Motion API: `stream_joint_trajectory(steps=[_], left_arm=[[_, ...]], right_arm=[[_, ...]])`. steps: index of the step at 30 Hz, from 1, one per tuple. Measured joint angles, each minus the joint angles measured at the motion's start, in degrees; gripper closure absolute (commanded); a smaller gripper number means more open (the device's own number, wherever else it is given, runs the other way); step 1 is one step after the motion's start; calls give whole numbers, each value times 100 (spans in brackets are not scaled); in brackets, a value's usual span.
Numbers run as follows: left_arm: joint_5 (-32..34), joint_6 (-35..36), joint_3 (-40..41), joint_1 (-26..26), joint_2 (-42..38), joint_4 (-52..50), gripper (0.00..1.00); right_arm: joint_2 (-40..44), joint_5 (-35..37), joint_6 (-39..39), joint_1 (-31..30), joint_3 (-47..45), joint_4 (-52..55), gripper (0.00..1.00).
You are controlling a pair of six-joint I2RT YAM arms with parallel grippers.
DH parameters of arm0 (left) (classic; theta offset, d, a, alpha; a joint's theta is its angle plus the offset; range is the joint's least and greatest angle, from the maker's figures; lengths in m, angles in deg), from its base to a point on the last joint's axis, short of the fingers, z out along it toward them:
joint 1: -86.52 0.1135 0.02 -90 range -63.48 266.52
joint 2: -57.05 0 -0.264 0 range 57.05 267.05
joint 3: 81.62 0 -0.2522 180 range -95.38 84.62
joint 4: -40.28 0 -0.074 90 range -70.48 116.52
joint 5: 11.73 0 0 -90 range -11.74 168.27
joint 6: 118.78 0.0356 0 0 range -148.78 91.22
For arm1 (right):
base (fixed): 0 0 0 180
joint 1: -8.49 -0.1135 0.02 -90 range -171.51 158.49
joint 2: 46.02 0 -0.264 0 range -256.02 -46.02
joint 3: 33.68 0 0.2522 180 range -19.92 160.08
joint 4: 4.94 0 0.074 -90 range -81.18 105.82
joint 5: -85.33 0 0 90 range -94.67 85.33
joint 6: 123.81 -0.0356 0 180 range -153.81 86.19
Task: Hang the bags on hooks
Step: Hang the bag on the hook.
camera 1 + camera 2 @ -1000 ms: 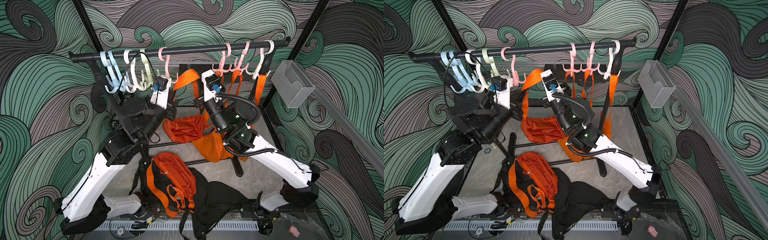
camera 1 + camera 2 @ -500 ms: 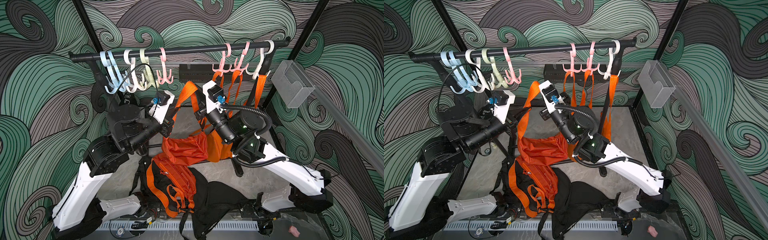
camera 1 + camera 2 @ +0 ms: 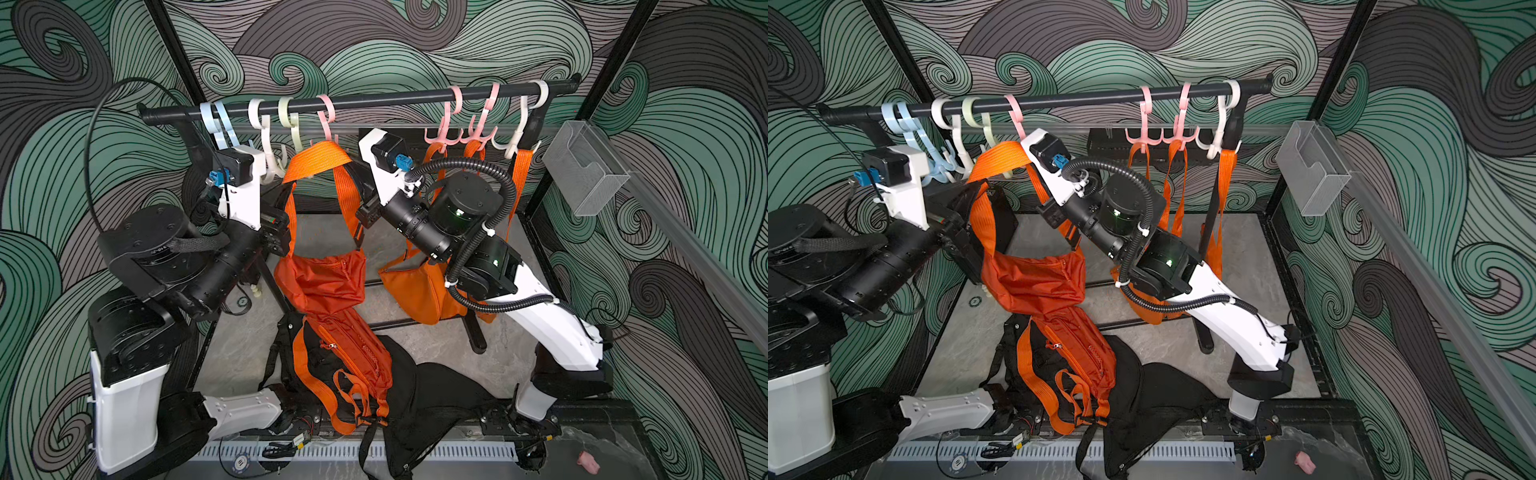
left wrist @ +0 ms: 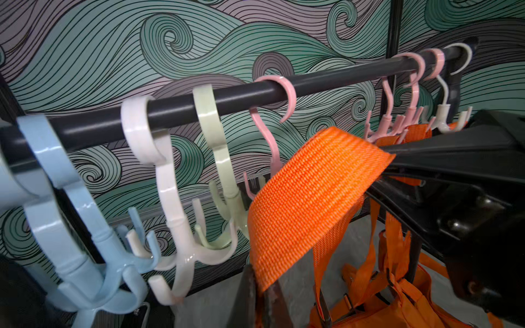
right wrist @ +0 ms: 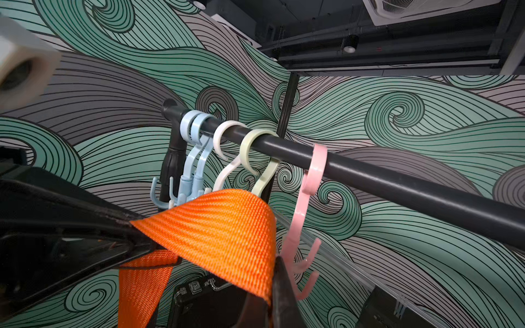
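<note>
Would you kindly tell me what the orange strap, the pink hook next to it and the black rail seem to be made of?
The orange strap: woven webbing, probably nylon or polyester; matte, with coarse ribbed weave.
The pink hook: moulded plastic, glossy, showing highlights.
The black rail: smooth satin tube, metal or plastic, I cannot tell.

You've brought both arms back up from the dip half a second ago. The strap (image 3: 316, 160), then slack and lower in frame, now spans wide between your left end effector (image 4: 262, 286) and right end effector (image 5: 271, 289), just under the pink hook (image 3: 326, 120). The bag (image 3: 322, 278) has risen above the backpack (image 3: 353, 353). Compared with a second ago, both end effectors and the strap sit further frame-left.
</note>
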Motion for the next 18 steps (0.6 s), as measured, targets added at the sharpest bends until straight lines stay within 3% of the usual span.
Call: stream_joint_trajectory(steps=[4, 18], left_arm=[[295, 0, -173, 2, 229, -164, 100], [236, -219, -321, 155, 817, -636, 100]], right_arm=[[-503, 219, 0, 28, 931, 544, 100], [-680, 575, -149, 243, 1388, 1287, 100]])
